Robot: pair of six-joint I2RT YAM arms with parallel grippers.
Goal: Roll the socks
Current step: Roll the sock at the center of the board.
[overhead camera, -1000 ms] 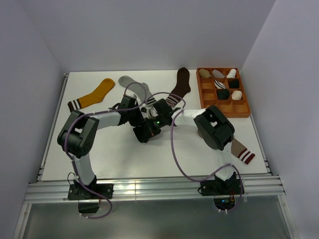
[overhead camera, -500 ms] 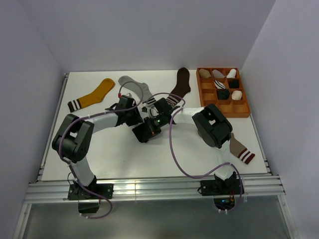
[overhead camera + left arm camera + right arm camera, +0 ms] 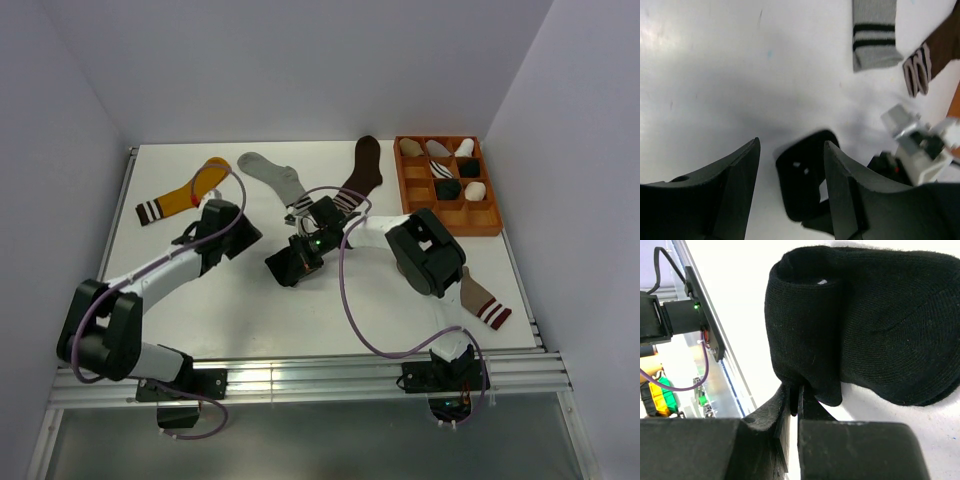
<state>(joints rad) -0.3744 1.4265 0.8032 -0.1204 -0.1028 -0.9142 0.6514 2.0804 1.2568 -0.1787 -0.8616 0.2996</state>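
The right gripper (image 3: 794,396) is clamped shut on the black sock (image 3: 865,325). In the right wrist view its 2 fingers (image 3: 771,410) meet at the lower middle of the frame and pinch a fold of the dark fabric. Above the pinch, the sock is wound into a thick roll with its open end facing the upper left, and the rest of its body spreads to the right. In the top view this sock and gripper sit at the centre of the white table (image 3: 240,310).

The left gripper (image 3: 791,145) is spread apart and holds nothing. Its 2 dark fingers (image 3: 735,190) rise from the bottom of the left wrist view, with bare table between the tips and the black sock showing through the gap lower down. In the top view it hangs left of centre, apart from the sock.

A taupe sock (image 3: 487,305) with a maroon and white cuff lies at the lower right of the top view, partly hidden behind the right arm.

Along the upper part of the table lie a yellow sock (image 3: 185,195) at the left, a grey sock (image 3: 275,178) beside it and a brown sock (image 3: 362,170) near the middle. An orange tray (image 3: 486,226) sits at the upper right, and several of its compartments hold rolled bundles (image 3: 447,188), some pale and some dark.
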